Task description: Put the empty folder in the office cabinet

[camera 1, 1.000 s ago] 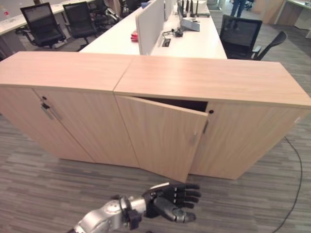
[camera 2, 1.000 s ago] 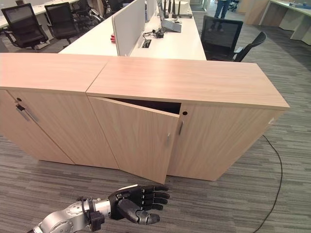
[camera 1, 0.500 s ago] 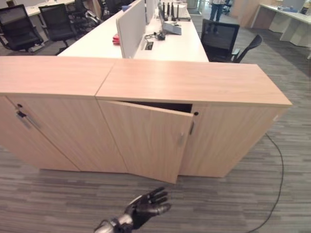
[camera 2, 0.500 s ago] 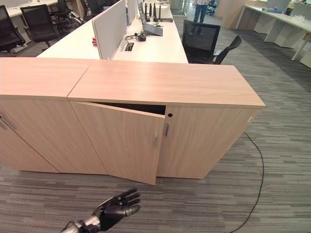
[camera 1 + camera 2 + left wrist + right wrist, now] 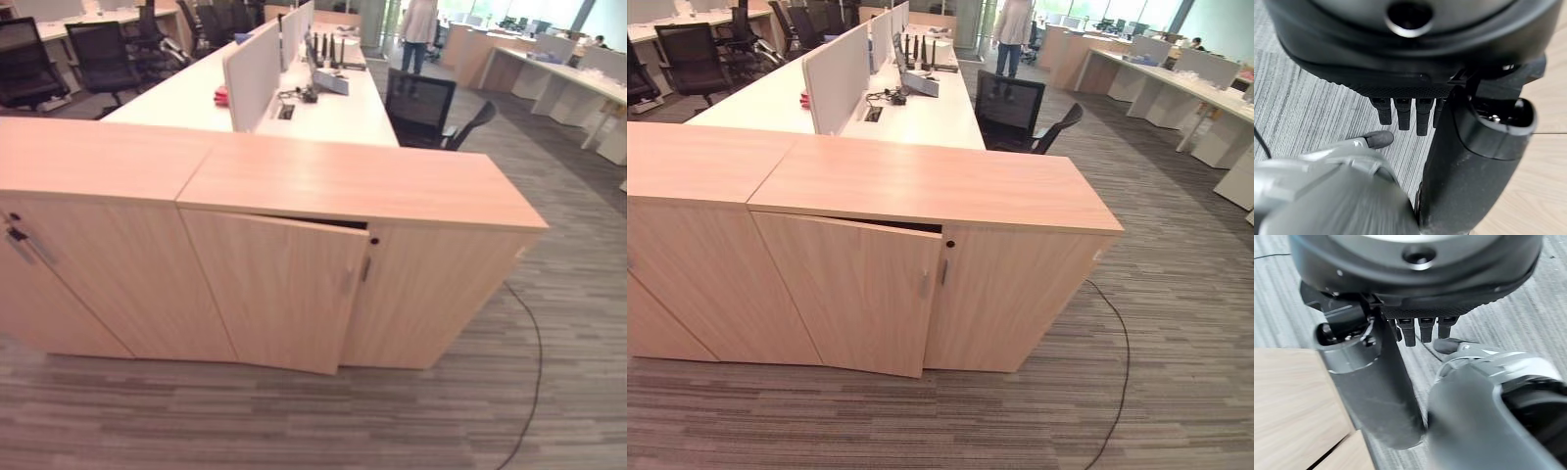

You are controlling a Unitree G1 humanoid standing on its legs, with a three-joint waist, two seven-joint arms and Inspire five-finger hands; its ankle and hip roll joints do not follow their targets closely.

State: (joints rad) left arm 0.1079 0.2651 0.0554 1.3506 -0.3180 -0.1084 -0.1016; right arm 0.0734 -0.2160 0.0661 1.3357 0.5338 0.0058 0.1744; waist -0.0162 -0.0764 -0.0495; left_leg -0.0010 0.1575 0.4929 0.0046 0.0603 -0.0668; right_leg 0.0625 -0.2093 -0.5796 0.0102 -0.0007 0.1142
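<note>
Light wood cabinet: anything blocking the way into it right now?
Its own door. The left door of the light wood office cabinet stands only slightly ajar, showing a narrow dark gap along its top right edge. The right door is closed. No folder is visible. Both hands hang empty over the grey carpet.

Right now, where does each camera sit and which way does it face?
Left eye view: on the head, looking down at the office cabinet and its ajar door.
Right eye view: beside it, the same cabinet and desks.
Left wrist view: on the left wrist, looking past the left hand at carpet.
Right wrist view: on the right wrist, right hand over carpet.
</note>
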